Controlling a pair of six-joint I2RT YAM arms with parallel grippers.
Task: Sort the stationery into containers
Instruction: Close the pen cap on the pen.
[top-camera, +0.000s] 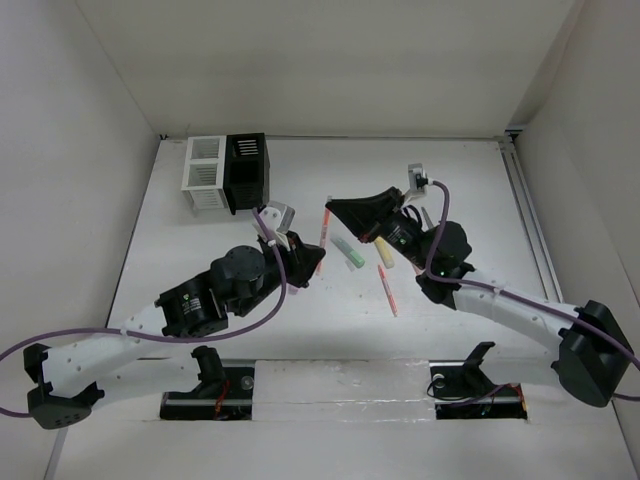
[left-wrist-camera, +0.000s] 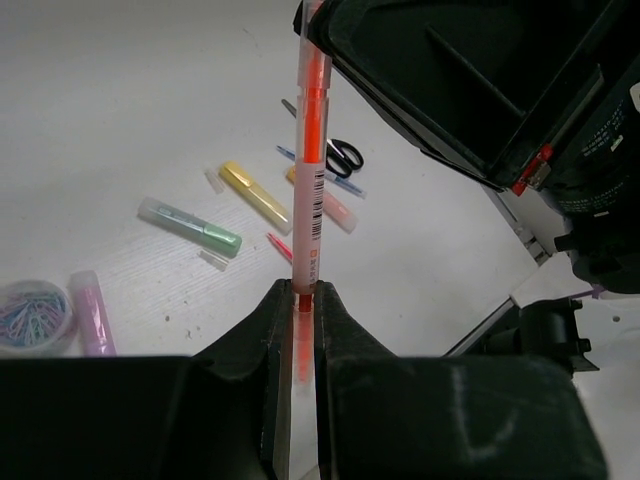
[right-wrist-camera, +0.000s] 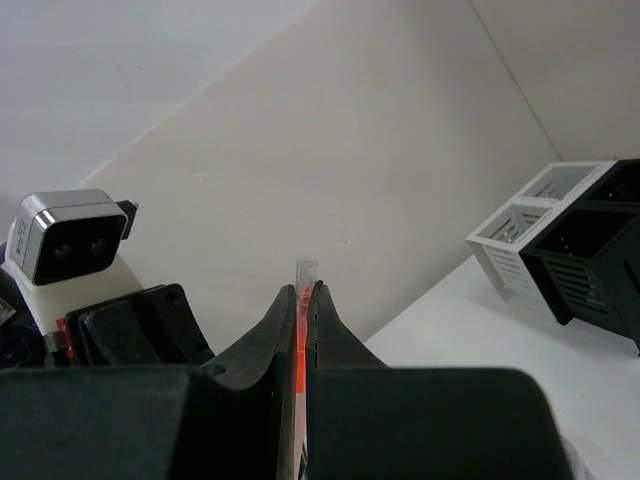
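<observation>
1. Left claw (left-wrist-camera: 304, 292): clamped on one end of the orange pen (left-wrist-camera: 311, 150). The pen runs straight out from the fingertips, clear of the counter (left-wrist-camera: 120, 90).
2. Right claw (right-wrist-camera: 303, 292): closed on the same pen at its other end, with the clear tip poking just past the fingertips. One pen in two grips looks like a mid-air handover or regrasp. Can't tell which claw keeps it.
3. Beyond the left claw, loose on the counter: red pen (left-wrist-camera: 279, 247), green marker (left-wrist-camera: 195, 225), yellow marker (left-wrist-camera: 255, 195), blue pen (left-wrist-camera: 322, 173), scissors (left-wrist-camera: 342, 155). Off to its left are the purple marker (left-wrist-camera: 90, 312) and round tub (left-wrist-camera: 30, 318).
4. Well apart from both claws, far-left of the left claw: white box (top-camera: 203, 175) joined to black box (top-camera: 245, 172). Nothing shows sticking out of either, and their floors are not fully visible.
5. Judgement: barely started. One item is in hand, none is visibly delivered, and everything in item 3 is left to sort.
</observation>
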